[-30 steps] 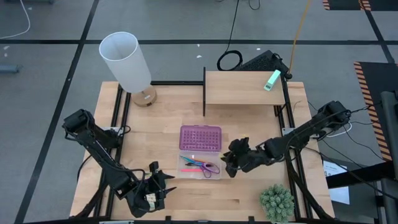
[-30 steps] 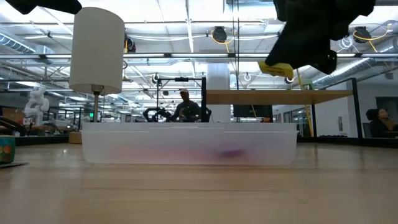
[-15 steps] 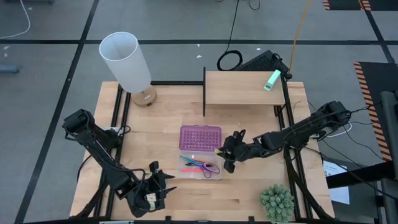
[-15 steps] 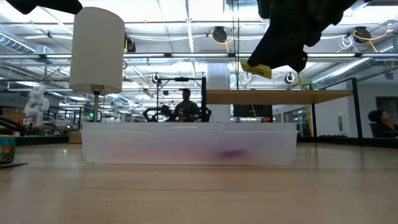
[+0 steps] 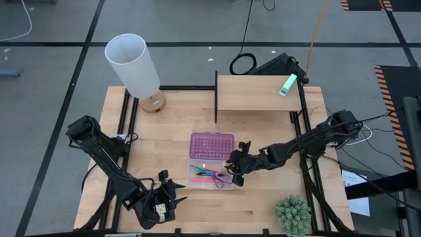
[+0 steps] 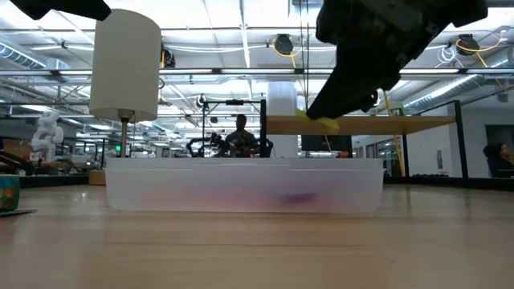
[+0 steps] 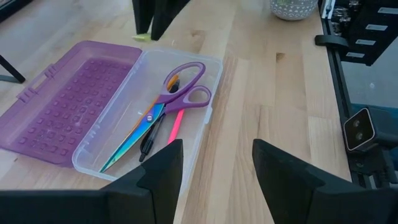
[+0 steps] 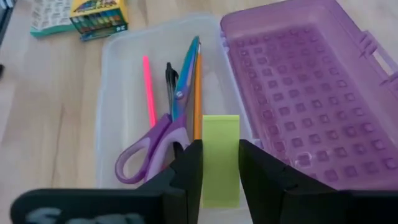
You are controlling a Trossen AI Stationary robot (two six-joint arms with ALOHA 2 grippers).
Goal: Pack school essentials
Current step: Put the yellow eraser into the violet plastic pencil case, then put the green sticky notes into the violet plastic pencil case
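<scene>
Yellow piece point(image 8: 220, 159) lengthwise along case point(image 8: 112, 112), right gripper point(image 8: 219, 167) clamping

Arms: two, dark, nearly black, each a chain of rounded joint housings and slim links
Left arm base: bulky black housing at the table's left edge
Right arm base: the same black housing at the table's right edge, with thin dark cables trailing off beside it
Left gripper point(image 5: 160, 205): black, with a pale patch on its body seen from above
Left fingers point(image 7: 160, 177): matte black, broad, angular, with bevelled edges
Right gripper point(image 5: 235, 172): black, blocky, irregular outline from above
Right fingers point(image 8: 188, 171): matte black, flat-faced, straight inner edges
Right wrist: faint pale lettering on the black body, too blurred to read
</scene>
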